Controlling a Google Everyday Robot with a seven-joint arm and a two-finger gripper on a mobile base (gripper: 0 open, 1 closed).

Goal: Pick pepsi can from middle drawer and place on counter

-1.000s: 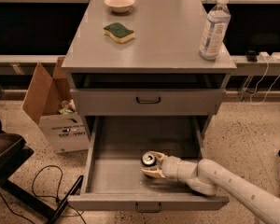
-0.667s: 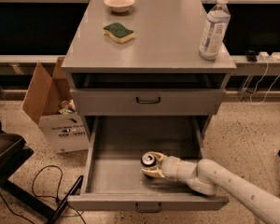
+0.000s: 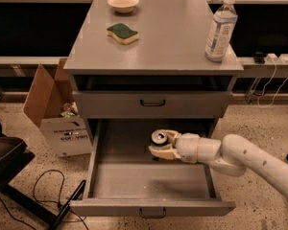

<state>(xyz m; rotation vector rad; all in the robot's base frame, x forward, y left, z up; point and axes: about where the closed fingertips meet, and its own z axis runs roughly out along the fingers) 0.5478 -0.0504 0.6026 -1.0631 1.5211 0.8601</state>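
Speckled floor (image 3: 269, 123) lies all around, and in the middle of the frame is the grey counter (image 3: 168, 51) with its drawers under it. On the counter I see a small bowl (image 3: 122, 3) at the top, a green and yellow sponge (image 3: 122, 33) just below it, and a water bottle (image 3: 221, 30) at the upper right. The upper drawer (image 3: 153, 103) is shut. The middle drawer (image 3: 149, 181), in the lower part of the frame, is pulled wide open, so that step is done. My white arm (image 3: 249, 157) comes in from the lower right and reaches over the open drawer. My gripper (image 3: 158, 143) is just below the middle of the frame, and its two fingers are closed around the soda can (image 3: 159, 137), one on each side. I think I have a good hold on it, so the grab looks done too. I cannot tell for sure if the can is off the drawer floor or resting on it. It is not on the counter yet. What is left is the big part: lift the can out of the drawer, carry it up past the shut drawer, set it on a bare spot of the counter, and let go.
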